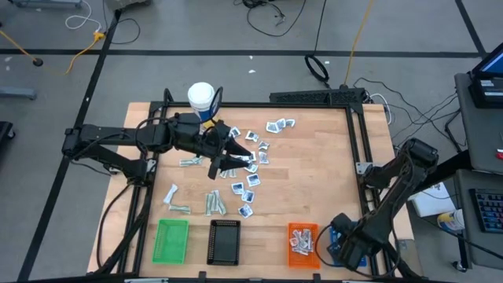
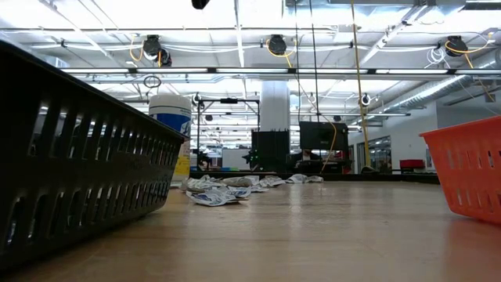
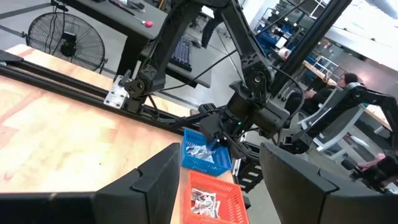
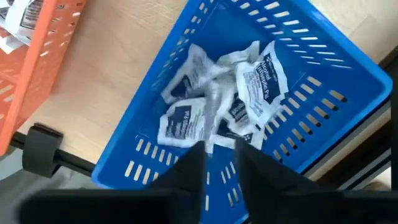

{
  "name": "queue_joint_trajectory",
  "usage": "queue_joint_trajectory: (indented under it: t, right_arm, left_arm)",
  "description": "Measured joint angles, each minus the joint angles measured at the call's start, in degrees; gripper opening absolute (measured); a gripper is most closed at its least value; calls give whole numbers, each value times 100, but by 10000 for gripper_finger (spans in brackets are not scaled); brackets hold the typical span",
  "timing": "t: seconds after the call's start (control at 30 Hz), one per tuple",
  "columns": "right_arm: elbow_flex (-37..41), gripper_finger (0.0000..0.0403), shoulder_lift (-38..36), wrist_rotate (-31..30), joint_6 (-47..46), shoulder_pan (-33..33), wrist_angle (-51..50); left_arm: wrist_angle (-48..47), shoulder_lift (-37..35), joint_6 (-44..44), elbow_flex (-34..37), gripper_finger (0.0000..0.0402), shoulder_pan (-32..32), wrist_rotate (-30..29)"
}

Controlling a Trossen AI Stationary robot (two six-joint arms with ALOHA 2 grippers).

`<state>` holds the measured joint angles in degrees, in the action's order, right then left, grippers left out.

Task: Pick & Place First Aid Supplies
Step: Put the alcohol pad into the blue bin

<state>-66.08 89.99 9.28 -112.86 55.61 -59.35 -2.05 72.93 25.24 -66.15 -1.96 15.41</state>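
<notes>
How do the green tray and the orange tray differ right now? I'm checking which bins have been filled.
The green tray sits at the left end of the row, and the orange tray sits toward the right. The green tray looks bare inside, while the orange tray holds several white packets. Both are rectangular slotted trays along the table's near edge.

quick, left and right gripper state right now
left gripper: open, holding nothing, above the scattered packets mid-table.
right gripper: over the blue tray, fingers slightly apart, a white packet between or just past the tips; grip cannot be told.
</notes>
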Motion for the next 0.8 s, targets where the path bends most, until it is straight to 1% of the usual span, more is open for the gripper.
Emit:
queue_joint_trajectory:
  t: [0.2, 0.27, 0.33, 0.43, 0.53, 0.6, 0.67, 0.73, 0.8]
  right_arm:
    - [2, 202, -239, -22, 98, 0, -159]
    - [2, 230, -442, -293, 342, -18, -162]
    - [2, 251, -693, -780, 453, -105, -191]
    - [2, 268, -1082, -1637, 746, -302, -274]
    - [2, 273, -1413, -2610, 1442, -630, -259]
    - [2, 274, -1573, -3228, 2145, -929, -144]
    - [2, 274, -1702, -3704, 2949, -1286, 107]
    - [2, 274, -1778, -4013, 3874, -1654, 487]
    - [2, 274, -1816, -4094, 4886, -2033, 1016]
  left_arm:
    - [-339, 2, 3, 0, 225, 0, 3]
    - [-488, 2, -4, 0, 225, 0, 1]
    - [-672, 2, -58, 0, 225, 0, -2]
    - [-968, 2, -68, 0, 225, 0, -43]
    - [-1267, 2, -87, 2, 225, 0, -117]
    - [-1463, 2, -142, 2, 225, 0, -199]
    - [-1699, 2, -161, 2, 225, 0, -237]
    - [-1912, 2, -164, 2, 225, 0, -241]
    - [-2143, 2, -199, 2, 225, 0, -240]
